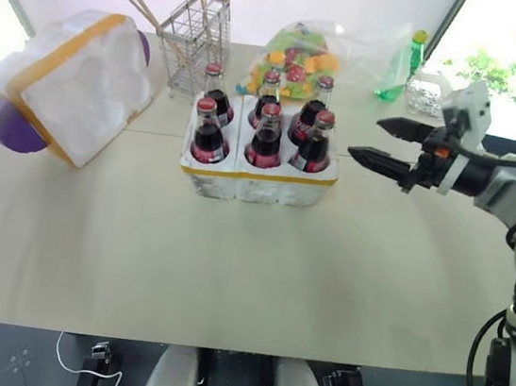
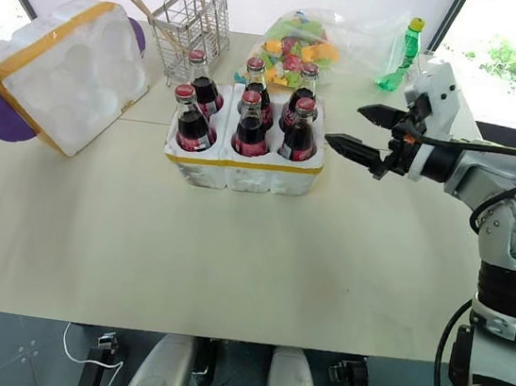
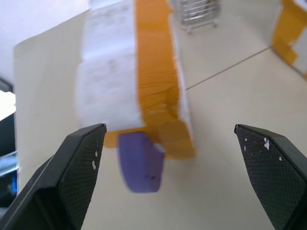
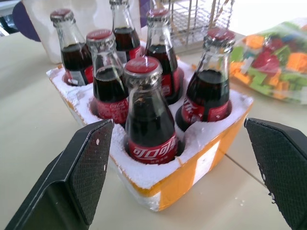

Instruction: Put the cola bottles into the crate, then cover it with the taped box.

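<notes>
1. Head views: the crate (image 1: 258, 182) stands mid-table with all six cola bottles (image 1: 266, 137) upright in its wells, three in front and three behind; the back row is partly hidden by the front row; the yellow band runs along the crate's upper rim. Well to its left the taped box (image 1: 75, 81) lies tilted with its moulded hollows facing the camera, propped against purple round things (image 1: 12, 126) that it mostly hides; their shape is hard to make out. Behind the crate stand a wire basket (image 1: 197, 40) with wooden sticks rising out of it, a clear bag of coloured pieces (image 1: 299, 60) and a green bottle (image 1: 403, 65) near the table's far edge. The right gripper (image 1: 390, 144) hovers level just to the right of the crate, fingers spread apart and empty, touching nothing.

2. Left wrist view: the left gripper (image 3: 177, 158) has its two fingers wide apart with nothing between them; beyond them the taped box (image 3: 129, 72) is blurred, its yellow tape band plain but its surface unreadable; a purple round piece (image 3: 140, 162) juts from under it; the basket and a corner of the crate are cut off at the picture's edges.

3. Right wrist view: the right gripper's fingers (image 4: 81, 177) stand wide, clear of the crate (image 4: 192, 167); the six bottles sit in their wells, the nearest hiding part of those behind; the bag is cut off at the side.
</notes>
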### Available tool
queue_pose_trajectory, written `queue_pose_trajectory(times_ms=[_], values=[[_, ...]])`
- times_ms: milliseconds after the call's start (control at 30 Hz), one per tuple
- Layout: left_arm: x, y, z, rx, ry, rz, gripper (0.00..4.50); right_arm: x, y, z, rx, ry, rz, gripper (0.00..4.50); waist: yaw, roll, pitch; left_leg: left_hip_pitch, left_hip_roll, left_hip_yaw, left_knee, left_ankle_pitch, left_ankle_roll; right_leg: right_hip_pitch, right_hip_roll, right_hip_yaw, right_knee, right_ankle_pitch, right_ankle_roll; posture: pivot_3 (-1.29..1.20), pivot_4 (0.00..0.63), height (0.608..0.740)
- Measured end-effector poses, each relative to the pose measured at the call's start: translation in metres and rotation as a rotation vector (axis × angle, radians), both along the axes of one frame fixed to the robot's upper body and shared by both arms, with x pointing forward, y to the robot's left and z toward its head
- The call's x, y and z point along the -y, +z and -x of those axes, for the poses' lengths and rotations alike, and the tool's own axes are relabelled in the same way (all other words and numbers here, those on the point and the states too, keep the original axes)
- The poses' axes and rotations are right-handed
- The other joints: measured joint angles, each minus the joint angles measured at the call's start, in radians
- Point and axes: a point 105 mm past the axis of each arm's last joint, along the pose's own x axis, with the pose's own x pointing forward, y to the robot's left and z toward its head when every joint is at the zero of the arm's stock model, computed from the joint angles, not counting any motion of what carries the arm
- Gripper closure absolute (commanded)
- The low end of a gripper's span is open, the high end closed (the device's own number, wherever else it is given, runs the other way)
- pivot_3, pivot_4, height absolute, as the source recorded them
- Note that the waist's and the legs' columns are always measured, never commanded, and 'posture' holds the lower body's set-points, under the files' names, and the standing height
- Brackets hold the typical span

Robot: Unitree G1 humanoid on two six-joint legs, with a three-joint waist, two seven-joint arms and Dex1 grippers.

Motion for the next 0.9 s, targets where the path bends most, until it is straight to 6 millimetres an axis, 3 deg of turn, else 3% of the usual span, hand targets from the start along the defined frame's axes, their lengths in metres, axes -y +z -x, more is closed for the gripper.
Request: queue_pose_trajectory(times_ms=[133,267,633,900], values=[[-0.014,-0.009,-0.008,-0.065,0.074,-0.061,0.00,-0.006,0.002,0.009,0.011,0.053,0.023,0.02,-0.003,0.000,0.000,-0.001,0.000,0.001,0.002,0.000,0.001,-0.001,0.003,-0.001,0.000,0.002,0.004,0.00,0.150,0.740],[-0.021,-0.033,-0.017,-0.160,0.114,-0.080,0.00,-0.008,0.017,0.023,0.060,0.116,0.036,0.02,-0.004,-0.001,0.001,-0.001,0.001,0.001,0.005,0.000,0.001,-0.001,0.006,-0.001,0.003,0.002,0.005,0.00,0.150,0.740],[-0.018,-0.068,-0.035,-0.282,0.108,-0.141,0.00,-0.020,0.066,0.071,0.184,0.334,0.014,0.02,-0.001,-0.007,0.002,-0.003,0.003,0.001,0.016,0.001,0.005,0.000,0.003,0.000,0.008,0.005,0.007,0.00,0.150,0.740],[-0.012,-0.079,-0.052,-0.293,0.116,-0.177,0.00,-0.025,0.063,0.078,0.174,0.341,-0.008,0.02,0.000,-0.011,0.001,-0.005,0.002,0.001,0.017,0.001,0.005,-0.001,0.001,0.000,0.008,0.007,0.009,0.00,0.150,0.740]])
